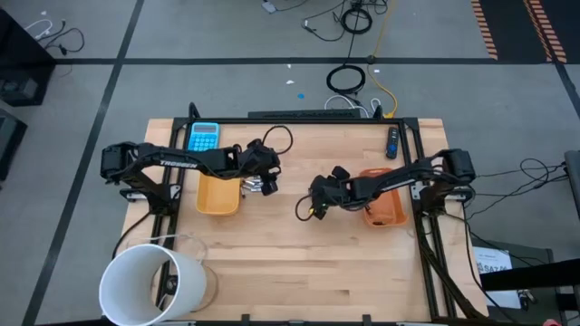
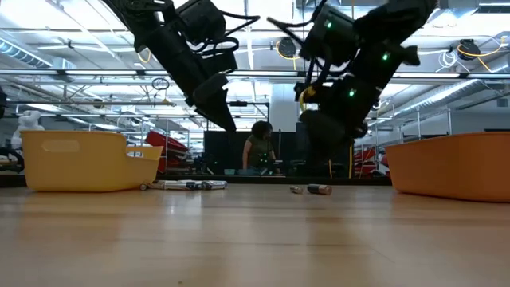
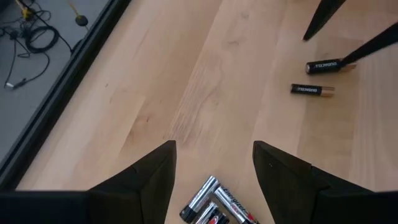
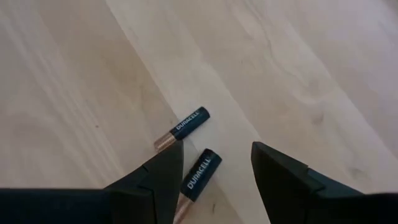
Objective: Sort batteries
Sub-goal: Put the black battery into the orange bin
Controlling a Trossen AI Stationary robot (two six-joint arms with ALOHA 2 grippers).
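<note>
Several silvery-grey batteries [image 3: 211, 202] lie in a heap on the wooden table beside the yellow tray [image 1: 217, 197]. My left gripper [image 3: 214, 146] hangs open above them, a finger on either side. Two darker, slimmer batteries [image 4: 183, 127] [image 4: 199, 173] lie side by side near the table's middle, also seen in the low view as dark batteries [image 2: 312, 189]. My right gripper [image 4: 217, 146] is open above them, one finger close to the nearer cell. The orange tray [image 1: 388, 210] stands at the right.
A blue calculator [image 1: 204, 136] lies at the far left beside the yellow tray. A large white cylinder [image 1: 149, 282] stands at the near left corner. A dark slim device [image 1: 392, 141] rests at the far right. Bare wood spreads across the near half.
</note>
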